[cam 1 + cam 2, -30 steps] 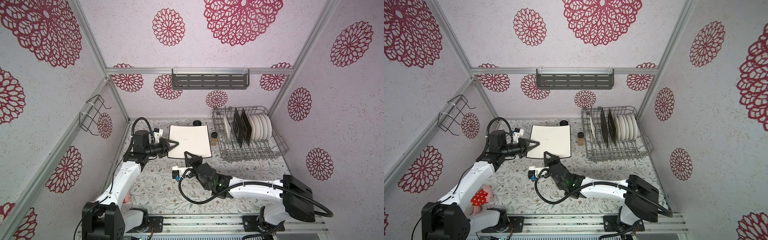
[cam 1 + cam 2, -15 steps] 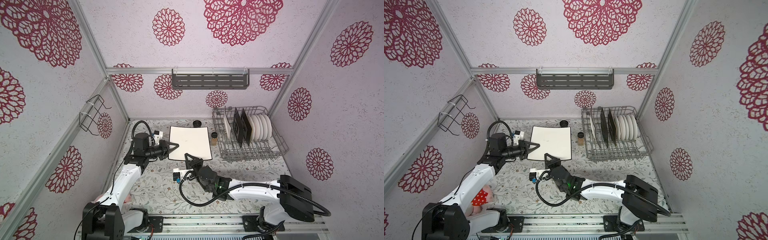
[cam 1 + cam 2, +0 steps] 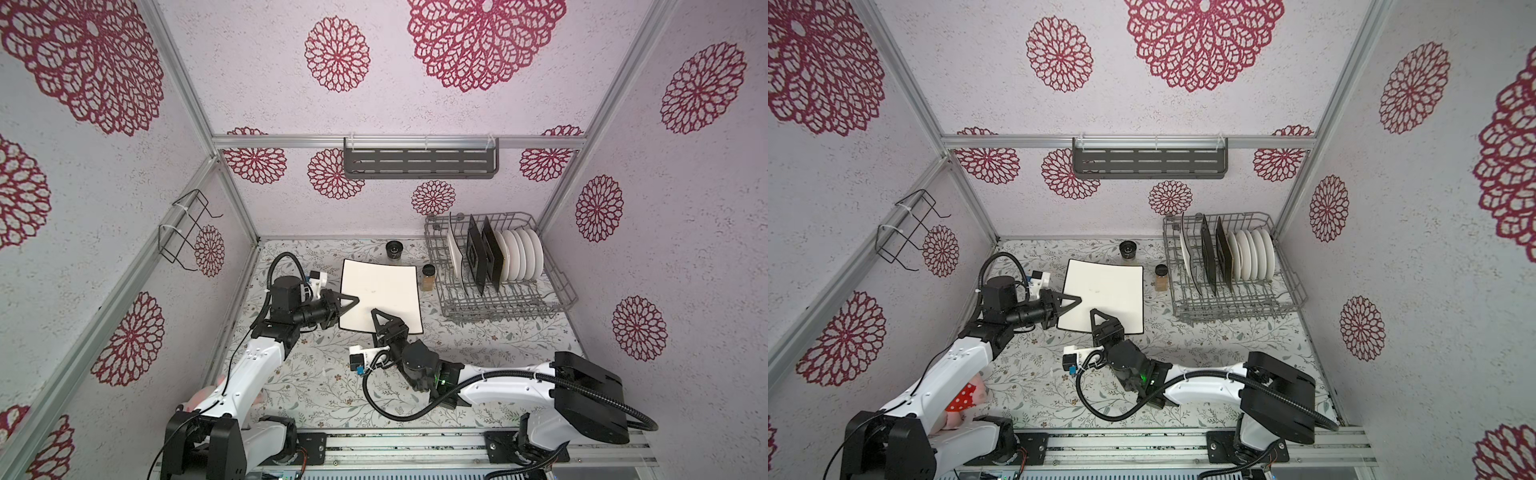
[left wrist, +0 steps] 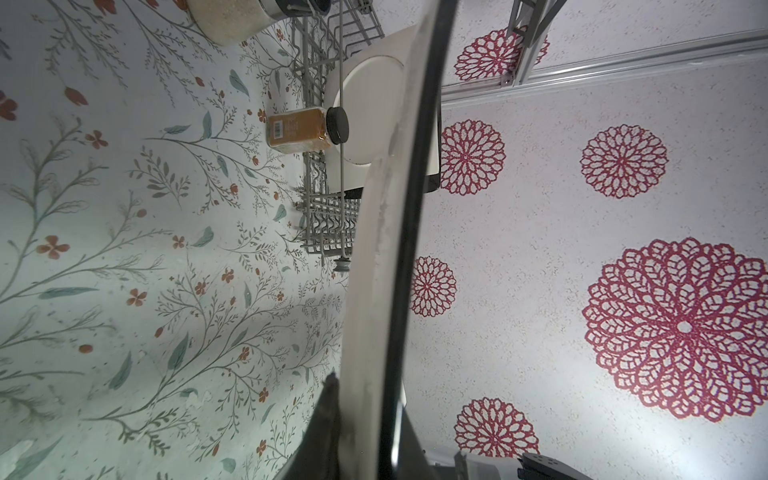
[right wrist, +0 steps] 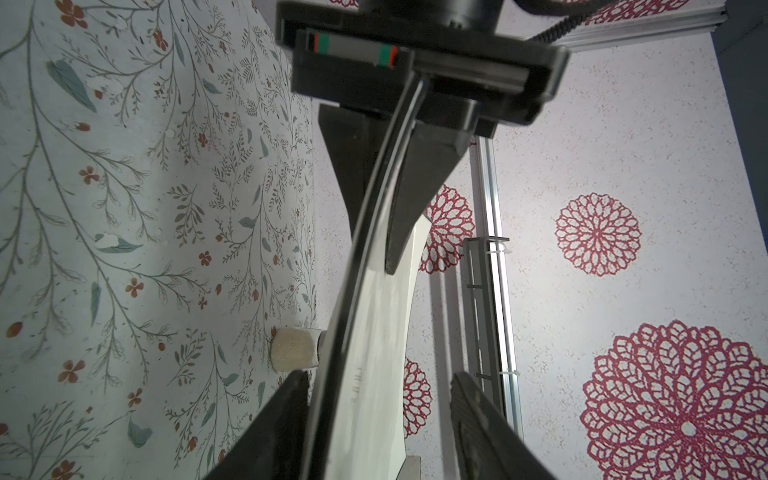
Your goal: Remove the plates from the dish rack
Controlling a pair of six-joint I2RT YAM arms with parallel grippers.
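Note:
A cream square plate (image 3: 380, 291) (image 3: 1106, 291) with a dark rim hangs flat above the table. My left gripper (image 3: 351, 300) (image 3: 1073, 300) (image 4: 368, 388) is shut on its left edge. Around the plate's near edge, my right gripper (image 3: 376, 313) (image 3: 1096, 313) (image 5: 379, 376) stands open, with a wide gap on one side. In the right wrist view the plate (image 5: 370, 374) runs edge-on toward the left gripper (image 5: 374, 199). The grey wire dish rack (image 3: 557, 282) (image 3: 1287, 274) at the back right holds a cream plate (image 3: 455, 253), black square plates (image 3: 476, 257) and several white round plates (image 3: 523, 257).
One small spice jar stands between the held plate and the rack, another behind the plate. A dark slotted shelf (image 3: 419, 164) hangs on the back wall. A black wire holder (image 3: 187, 232) hangs on the left wall. Floral table surface (image 3: 332, 386) lies under both arms.
My right gripper has opened off the plate's near edge. My left gripper has closed on the plate's left edge. The plate has moved slightly down and toward the front.

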